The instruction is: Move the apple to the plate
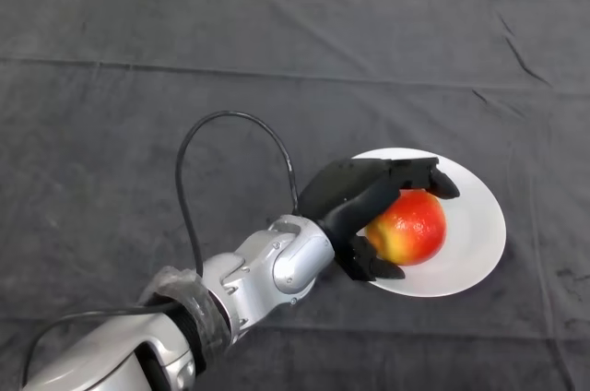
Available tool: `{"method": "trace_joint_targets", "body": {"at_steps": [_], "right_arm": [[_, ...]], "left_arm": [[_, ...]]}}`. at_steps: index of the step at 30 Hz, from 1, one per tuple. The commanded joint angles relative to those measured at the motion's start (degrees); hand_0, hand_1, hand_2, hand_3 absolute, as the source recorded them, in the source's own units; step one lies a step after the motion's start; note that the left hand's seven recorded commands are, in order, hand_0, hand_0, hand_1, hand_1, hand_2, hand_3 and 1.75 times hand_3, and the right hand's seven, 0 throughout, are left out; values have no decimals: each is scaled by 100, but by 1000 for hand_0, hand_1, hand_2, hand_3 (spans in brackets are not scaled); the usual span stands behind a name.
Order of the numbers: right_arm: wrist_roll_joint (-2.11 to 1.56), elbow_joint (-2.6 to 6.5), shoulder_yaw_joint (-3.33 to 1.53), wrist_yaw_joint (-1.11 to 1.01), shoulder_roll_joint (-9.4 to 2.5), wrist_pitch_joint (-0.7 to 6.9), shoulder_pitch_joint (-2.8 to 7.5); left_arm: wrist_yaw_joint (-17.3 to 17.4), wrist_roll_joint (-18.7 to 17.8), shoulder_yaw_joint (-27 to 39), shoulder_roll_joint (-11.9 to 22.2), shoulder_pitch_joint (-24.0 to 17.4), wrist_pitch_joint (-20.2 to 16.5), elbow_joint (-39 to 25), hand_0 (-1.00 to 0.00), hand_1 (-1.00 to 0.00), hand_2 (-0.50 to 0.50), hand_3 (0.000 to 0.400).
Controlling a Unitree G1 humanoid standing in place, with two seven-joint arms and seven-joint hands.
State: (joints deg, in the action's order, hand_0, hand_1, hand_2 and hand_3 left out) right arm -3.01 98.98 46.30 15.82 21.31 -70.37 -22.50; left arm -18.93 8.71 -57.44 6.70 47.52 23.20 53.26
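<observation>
A single view from the robot's head looks steeply down and forward over the table (138,87) draped in dark cloth, close enough that the left arm (249,280) enters from the lower left corner and the cloth's far edge meets a pale strip along the top.

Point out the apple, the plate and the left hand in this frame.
apple (412,228), head view, on its red front face.
plate (479,225), head view, on bare white surface right of the apple.
left hand (355,190), head view, on the black back of the hand.
</observation>
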Motion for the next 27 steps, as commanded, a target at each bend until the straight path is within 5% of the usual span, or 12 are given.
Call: {"method": "trace_joint_targets", "body": {"at_steps": [1, 16, 27], "right_arm": [[22, 445, 11, -9, -748, 164, 438], [43, 451, 29, -5, -745, 159, 438], [56, 452, 39, -2, -745, 159, 439]], "left_arm": [[132, -105, -250, -65, 443, 46, 209, 0, 0, 0, 0], [227, -366, -81, 143, 704, 249, 358, 0, 0, 0, 0], [-200, -573, 715, 506, 682, 661, 368, 0, 0, 0, 0]]}}
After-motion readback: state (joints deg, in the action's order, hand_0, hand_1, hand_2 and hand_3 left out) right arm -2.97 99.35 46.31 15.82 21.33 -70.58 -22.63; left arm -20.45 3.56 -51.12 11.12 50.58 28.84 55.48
